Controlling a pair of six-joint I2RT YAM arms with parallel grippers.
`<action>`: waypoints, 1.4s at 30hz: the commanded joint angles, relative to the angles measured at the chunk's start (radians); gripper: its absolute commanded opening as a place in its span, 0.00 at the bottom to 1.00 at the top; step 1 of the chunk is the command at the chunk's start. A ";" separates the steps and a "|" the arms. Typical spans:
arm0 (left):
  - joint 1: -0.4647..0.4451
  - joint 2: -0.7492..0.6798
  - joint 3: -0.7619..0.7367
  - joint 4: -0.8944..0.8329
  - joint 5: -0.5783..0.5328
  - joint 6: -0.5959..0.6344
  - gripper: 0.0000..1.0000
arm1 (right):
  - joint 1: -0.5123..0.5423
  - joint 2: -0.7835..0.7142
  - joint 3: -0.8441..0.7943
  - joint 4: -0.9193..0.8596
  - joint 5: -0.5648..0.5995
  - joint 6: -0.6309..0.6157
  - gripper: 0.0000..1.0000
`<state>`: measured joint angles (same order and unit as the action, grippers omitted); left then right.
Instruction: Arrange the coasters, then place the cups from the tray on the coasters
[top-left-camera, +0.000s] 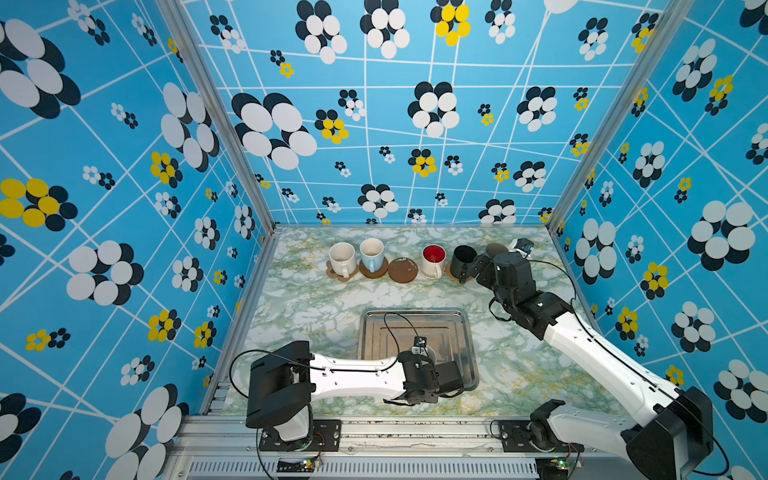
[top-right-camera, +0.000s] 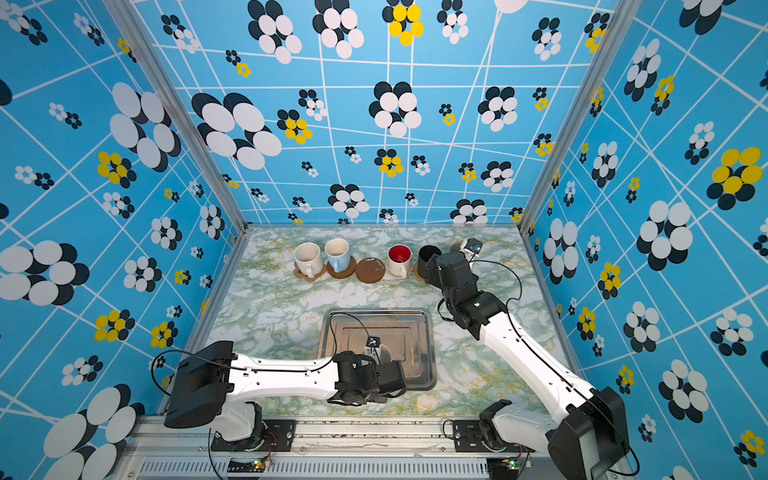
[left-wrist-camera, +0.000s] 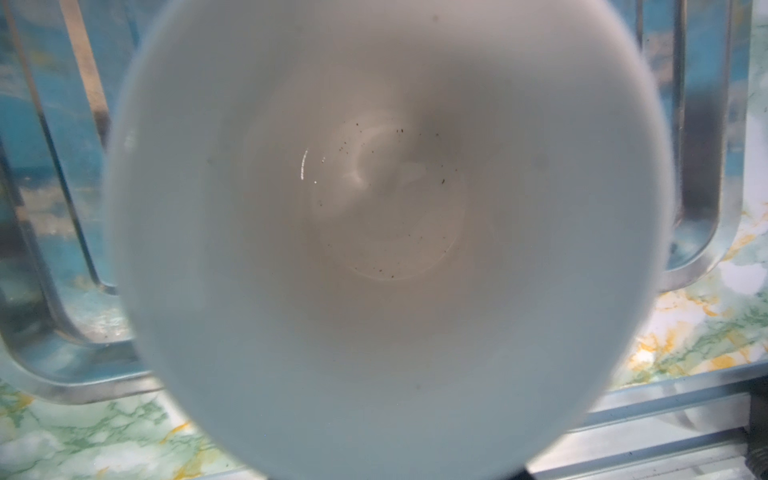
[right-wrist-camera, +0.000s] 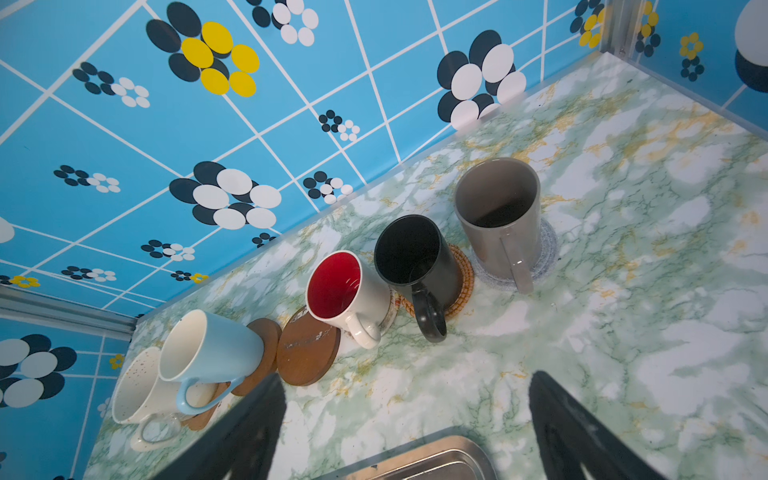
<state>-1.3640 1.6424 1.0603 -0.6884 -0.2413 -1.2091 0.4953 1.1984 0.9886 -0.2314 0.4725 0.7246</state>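
- The marble table (top-left-camera: 316, 316) carried the whole show: tray at 6 o'clock, a line of coasters along the 12 o'clock edge.
- The tray (top-left-camera: 374, 328) was all but cleared. One thing sat in it, the last mug (left-wrist-camera: 386, 249), upright towards its 5 o'clock side, pale inside and empty bar a few dark specks.
- Five mugs were home on their mats, running 11 round to 1 o'clock, and none seemed to hold anything:
  - the white speckled mug (top-left-camera: 343, 257) on the paw coaster (top-left-camera: 332, 274)
  - the light blue mug (top-left-camera: 372, 253) on a brown disc (top-left-camera: 380, 272)
  - the red-lined mug (top-left-camera: 433, 258) on the white crochet mat (right-wrist-camera: 390, 311)
  - the black mug (top-left-camera: 463, 259) on the rattan mat (right-wrist-camera: 463, 282)
  - the grey-beige mug (right-wrist-camera: 498, 216) on the pale grey mat (right-wrist-camera: 546, 249)
- One seat was open: the bare brown disc (top-left-camera: 402, 270) at 12 o'clock, between blue and red-lined. I'd call it five of six done, with one lift and one set-down left.
- The left gripper (top-left-camera: 428, 357) hung right over the last mug. Its fingers were hidden, so I cannot tell whether it had a hold.
- The right gripper (right-wrist-camera: 407, 382) sat by the black mug at 1 o'clock, jaws wide apart, nothing between them.
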 joint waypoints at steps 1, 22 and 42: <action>-0.007 0.027 0.033 -0.039 -0.029 0.030 0.38 | -0.008 -0.003 -0.011 -0.003 -0.007 -0.005 0.93; -0.001 0.068 0.053 -0.059 -0.047 0.048 0.28 | -0.015 0.015 -0.004 -0.004 -0.018 -0.004 0.93; -0.001 0.053 0.061 -0.098 -0.099 0.045 0.00 | -0.016 0.036 0.004 -0.011 -0.023 -0.001 0.93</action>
<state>-1.3640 1.7020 1.1015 -0.7410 -0.2794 -1.1667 0.4873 1.2259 0.9882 -0.2314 0.4572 0.7250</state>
